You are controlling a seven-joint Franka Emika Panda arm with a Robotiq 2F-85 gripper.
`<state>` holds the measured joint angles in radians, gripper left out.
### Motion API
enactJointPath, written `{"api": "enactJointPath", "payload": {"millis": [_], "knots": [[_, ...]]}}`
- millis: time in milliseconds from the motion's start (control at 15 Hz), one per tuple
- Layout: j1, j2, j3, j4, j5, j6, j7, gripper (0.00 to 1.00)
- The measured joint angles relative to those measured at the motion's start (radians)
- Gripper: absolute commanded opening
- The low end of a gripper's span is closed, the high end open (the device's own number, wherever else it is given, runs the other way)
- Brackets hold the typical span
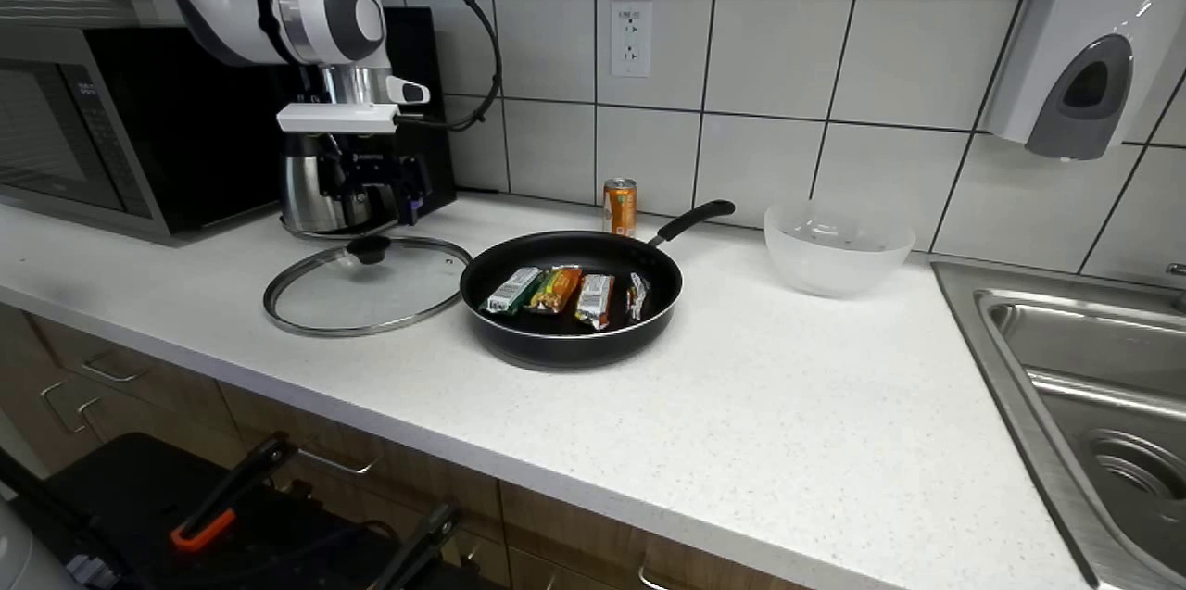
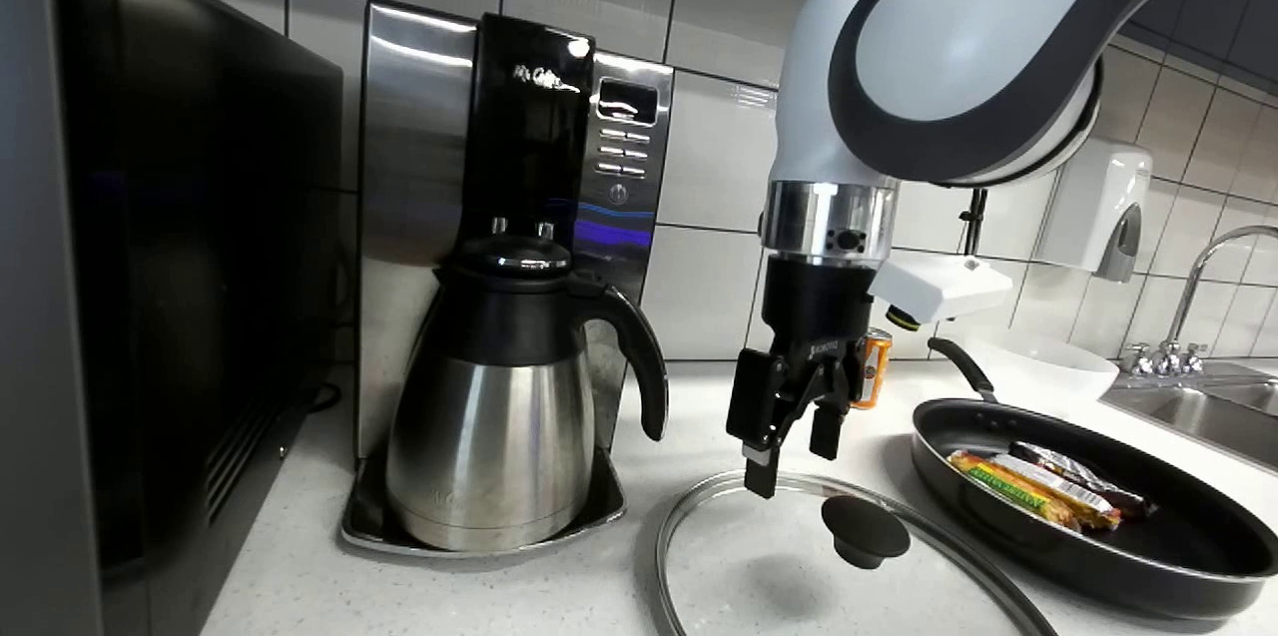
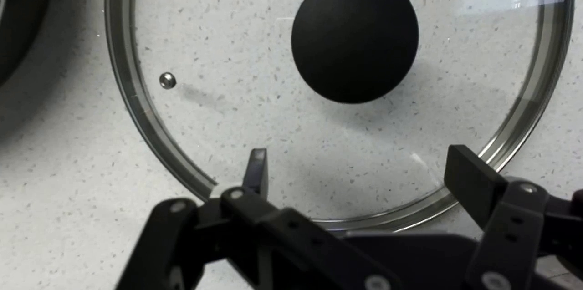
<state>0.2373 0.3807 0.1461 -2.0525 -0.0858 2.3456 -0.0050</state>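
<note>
My gripper (image 3: 357, 150) is open above the counter, and nothing lies between its fingers (image 3: 473, 185). Beneath it, a round glass lid (image 3: 205, 121) with a metal rim rests flat on the counter. The lid's black knob (image 3: 355, 37) stands upright, ahead of the fingertips in the wrist view and apart from them. In an exterior view the gripper (image 2: 793, 464) hangs pointing down between the carafe (image 2: 499, 446) and the knob (image 2: 865, 528). A black frying pan (image 1: 570, 349) sits beside the lid, holding several wrapped snack bars (image 1: 554, 290).
A coffee maker (image 2: 419, 167) bears the steel carafe close by the arm, with a black microwave (image 1: 213, 127) beyond. Behind the pan, near its handle (image 1: 697, 219), stands an orange can (image 1: 620, 206). A translucent bowl (image 1: 839, 257) and a steel sink (image 1: 1005, 386) are farther along.
</note>
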Motion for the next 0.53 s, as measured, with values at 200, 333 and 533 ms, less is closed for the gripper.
{"api": "enactJointPath", "payload": {"millis": [200, 333, 533], "knots": [[0.000, -0.001, 0.000, -0.016, 0.000, 0.000, 0.007, 1.00], [0.000, -0.002, 0.001, -0.026, 0.001, 0.001, 0.009, 1.00], [0.000, -0.003, 0.002, -0.041, 0.007, 0.001, 0.012, 1.00]]}}
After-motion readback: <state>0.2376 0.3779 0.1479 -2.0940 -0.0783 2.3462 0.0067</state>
